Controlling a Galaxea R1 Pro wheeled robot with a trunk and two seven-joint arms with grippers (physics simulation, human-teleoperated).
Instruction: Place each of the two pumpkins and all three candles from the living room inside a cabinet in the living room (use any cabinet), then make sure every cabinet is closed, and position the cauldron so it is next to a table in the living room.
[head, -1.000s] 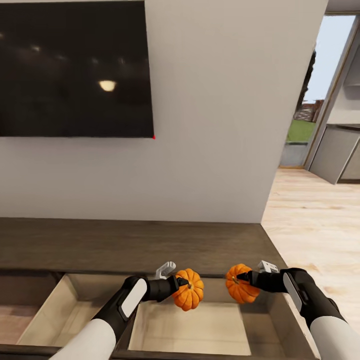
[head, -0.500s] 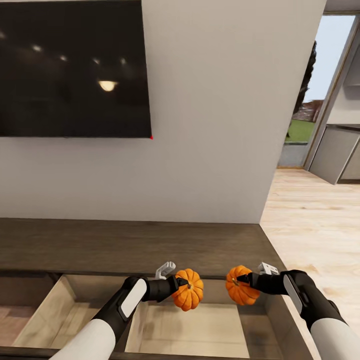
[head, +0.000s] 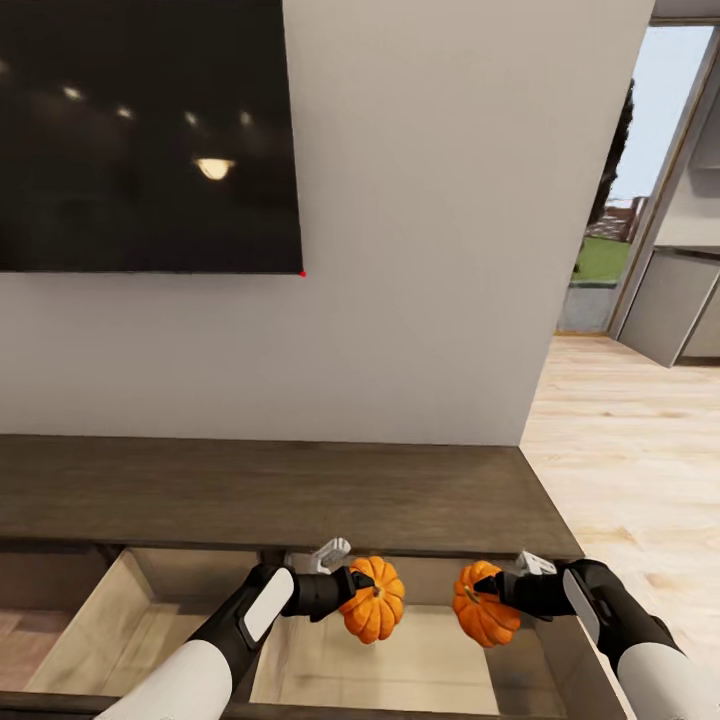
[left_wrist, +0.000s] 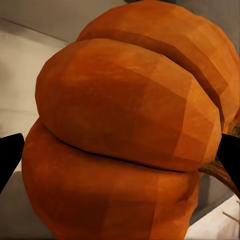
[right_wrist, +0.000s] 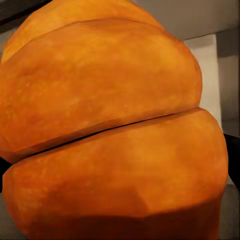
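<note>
over the open cabinet (head: 300, 495), at its right end, two arms hold two pumpkins in the air. on the far left a big black tv (head: 150, 135) hangs on the grey wall (head: 420, 250) above the cabinet's dark brown top. below the front edge of that top, the drawers are pulled out and show a pale inside.

the left gripper (head: 352, 585) has its black fingers (left_wrist: 9, 159) squeezed on the left pumpkin (head: 373, 600). this pumpkin hangs above the pale floor of the open drawer (head: 330, 660), just past the cabinet top's front edge. in the left wrist view the left pumpkin (left_wrist: 130, 135) is very close, with fat orange ribs and a bit of brown stem at one side.

near it, with a small gap between them, is the right pumpkin (head: 485, 605). the right gripper (head: 500, 590) has its fingers squeezed on it. it hangs over the right side of the same open drawer, near the cabinet's right end. in the right wrist view the right pumpkin (right_wrist: 115, 130) is close up and orange.

on the far right, past the wall, a light wood floor (head: 630, 470) leads to a doorway with green grass outside.
</note>
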